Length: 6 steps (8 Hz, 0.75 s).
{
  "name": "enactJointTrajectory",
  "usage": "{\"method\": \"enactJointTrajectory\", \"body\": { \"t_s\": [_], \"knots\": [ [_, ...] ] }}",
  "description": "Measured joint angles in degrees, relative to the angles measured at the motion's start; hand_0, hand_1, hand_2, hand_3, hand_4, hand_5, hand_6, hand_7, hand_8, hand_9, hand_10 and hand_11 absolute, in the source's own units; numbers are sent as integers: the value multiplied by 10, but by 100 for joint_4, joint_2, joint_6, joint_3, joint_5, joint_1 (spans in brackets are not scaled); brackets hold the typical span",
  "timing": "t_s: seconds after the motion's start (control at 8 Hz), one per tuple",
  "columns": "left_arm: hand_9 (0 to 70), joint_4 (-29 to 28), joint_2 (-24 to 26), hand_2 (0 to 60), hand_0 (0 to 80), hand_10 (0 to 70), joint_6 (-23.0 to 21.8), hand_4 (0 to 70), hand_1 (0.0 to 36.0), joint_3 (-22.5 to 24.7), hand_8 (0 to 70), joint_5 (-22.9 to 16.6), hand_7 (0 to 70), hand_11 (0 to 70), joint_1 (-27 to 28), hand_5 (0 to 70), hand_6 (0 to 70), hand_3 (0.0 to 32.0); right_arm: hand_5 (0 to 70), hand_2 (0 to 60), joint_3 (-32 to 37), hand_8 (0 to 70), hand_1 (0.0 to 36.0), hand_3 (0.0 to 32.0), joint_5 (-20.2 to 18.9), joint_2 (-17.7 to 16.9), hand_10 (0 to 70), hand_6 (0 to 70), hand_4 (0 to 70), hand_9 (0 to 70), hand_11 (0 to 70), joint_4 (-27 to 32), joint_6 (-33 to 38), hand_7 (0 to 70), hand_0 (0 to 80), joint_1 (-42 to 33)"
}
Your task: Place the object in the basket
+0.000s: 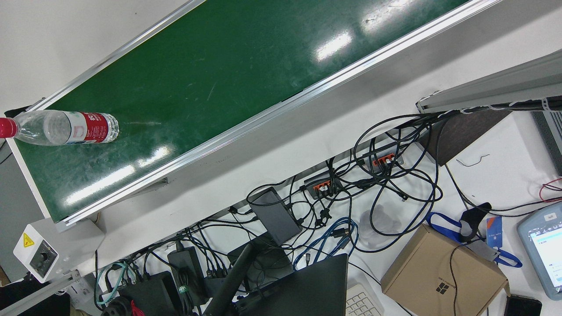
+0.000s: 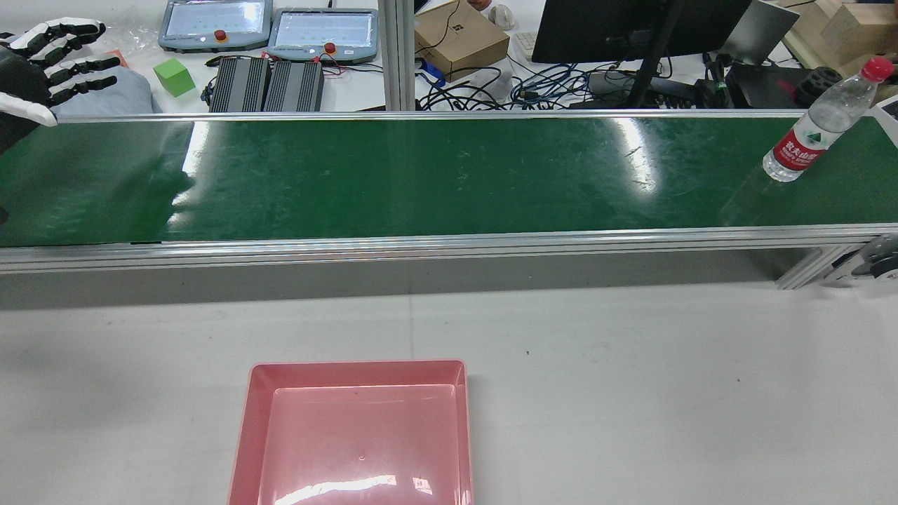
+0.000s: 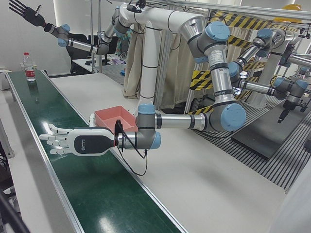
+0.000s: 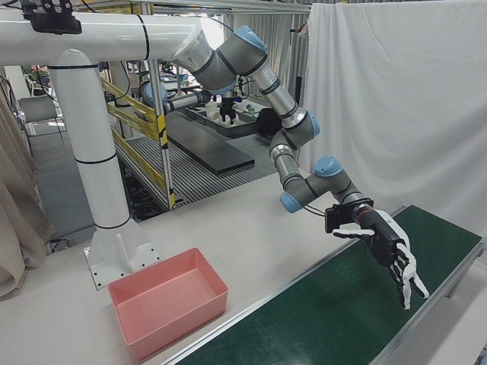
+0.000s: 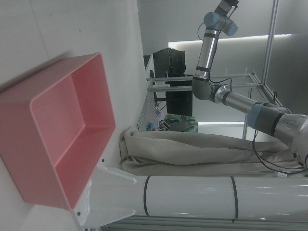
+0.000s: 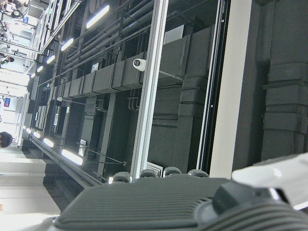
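A clear plastic water bottle with a red cap and red label [image 2: 817,131] stands upright on the green conveyor belt [image 2: 449,175] at the far right of the rear view, close to the belt's end; in the front view it sits at the left edge of the frame [image 1: 61,127], and in the left-front view it is a small shape in the upper left [image 3: 29,67]. Nothing touches it.

The shallow pink plastic rectangular basket [image 2: 359,435] lies on the white table [image 2: 631,379] at the bottom centre of the rear view, on the near side of the belt and well apart from the bottle. It holds nothing.

The left hand [image 3: 63,140] hangs over the belt at the left of the left-front view, palm level, fingers spread, holding nothing; the rear view catches it at the upper left corner [image 2: 42,63].

The right hand [image 3: 24,12] is raised high in the top left corner of the left-front view, above the bottle's end of the belt, its fingers fanned apart and empty.

Beyond the belt in the rear view lie cables, two teach pendants [image 2: 270,29] and a cardboard box [image 2: 459,36].
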<state>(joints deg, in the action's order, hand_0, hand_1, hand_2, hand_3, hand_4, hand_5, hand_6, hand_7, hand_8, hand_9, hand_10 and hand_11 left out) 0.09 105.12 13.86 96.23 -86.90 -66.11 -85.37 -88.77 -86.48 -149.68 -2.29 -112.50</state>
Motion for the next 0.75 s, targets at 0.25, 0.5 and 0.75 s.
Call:
{"method": "enactJointTrajectory", "body": {
  "t_s": [0.25,0.5,0.75],
  "knots": [
    [135,0,0,0,577,62,-5,20,96,12,118,5,41,106,-14,296,61,106,0,0,0,0,0,0,0,0,0,0,0,0,0,0,0,0,0,0],
    [134,0,0,0,584,63,-12,23,100,17,116,6,42,109,-22,294,61,106,0,0,-1,0,0,0,0,0,0,0,0,0,0,0,1,0,0,0],
    [133,0,0,0,587,62,-14,22,102,18,116,0,42,109,-22,296,61,108,0,0,0,0,0,0,0,0,0,0,0,0,0,0,1,0,0,0]
  ]
}}
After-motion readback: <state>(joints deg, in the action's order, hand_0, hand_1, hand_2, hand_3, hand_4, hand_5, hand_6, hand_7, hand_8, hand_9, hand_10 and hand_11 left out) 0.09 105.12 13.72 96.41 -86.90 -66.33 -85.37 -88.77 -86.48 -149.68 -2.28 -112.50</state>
